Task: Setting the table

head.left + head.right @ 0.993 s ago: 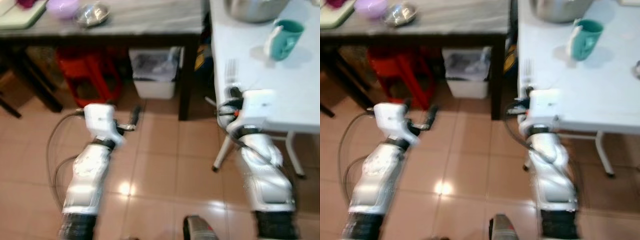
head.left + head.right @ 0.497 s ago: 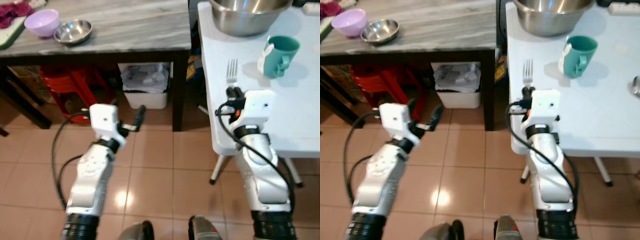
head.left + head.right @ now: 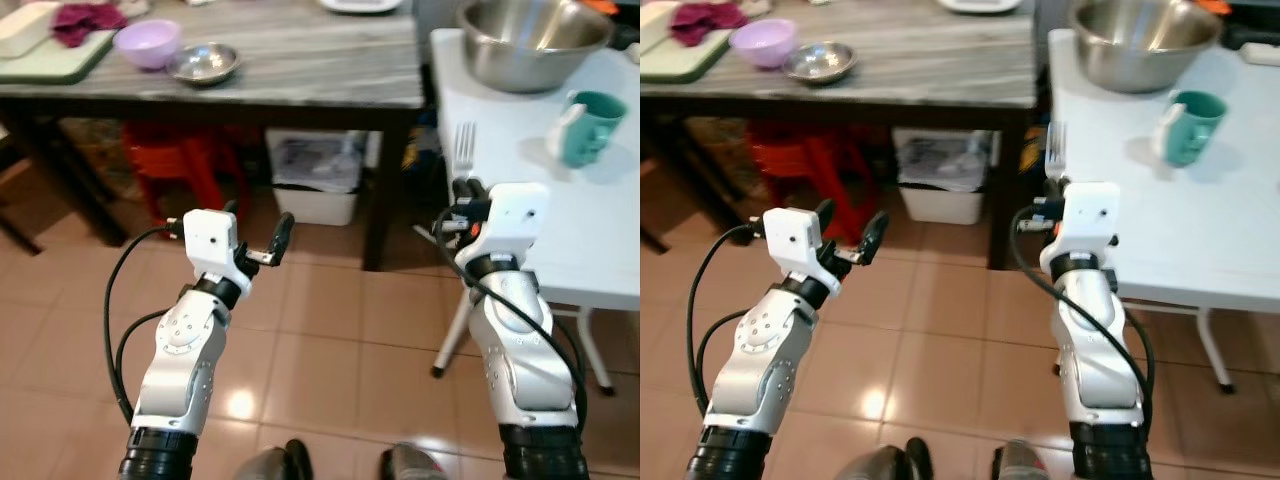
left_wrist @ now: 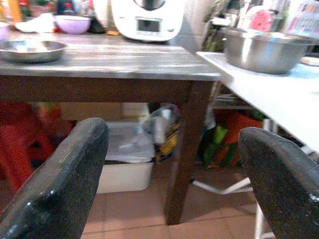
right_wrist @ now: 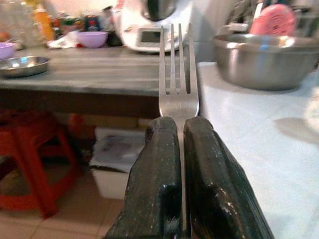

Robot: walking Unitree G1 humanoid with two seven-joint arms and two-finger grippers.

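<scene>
My right gripper (image 3: 466, 187) is shut on a silver fork (image 3: 464, 146), tines pointing away from me; the right wrist view shows the fork (image 5: 177, 84) pinched between both black fingers (image 5: 159, 164). It hovers at the near left edge of the white table (image 3: 590, 200), which carries a teal mug (image 3: 585, 127) and a big steel bowl (image 3: 532, 40). My left gripper (image 3: 258, 230) is open and empty over the floor, in front of the grey wooden table (image 3: 300, 60).
The wooden table holds a purple bowl (image 3: 147, 42), a small steel bowl (image 3: 204, 63) and a green board with red cloth (image 3: 60, 35). Under it stand a red stool (image 3: 170, 165) and a white bin (image 3: 320, 175). Tan tiled floor (image 3: 330, 340) lies ahead.
The camera has shifted, so both tables sit a bit nearer and to the right. The right gripper still holds the fork; the left stays open.
</scene>
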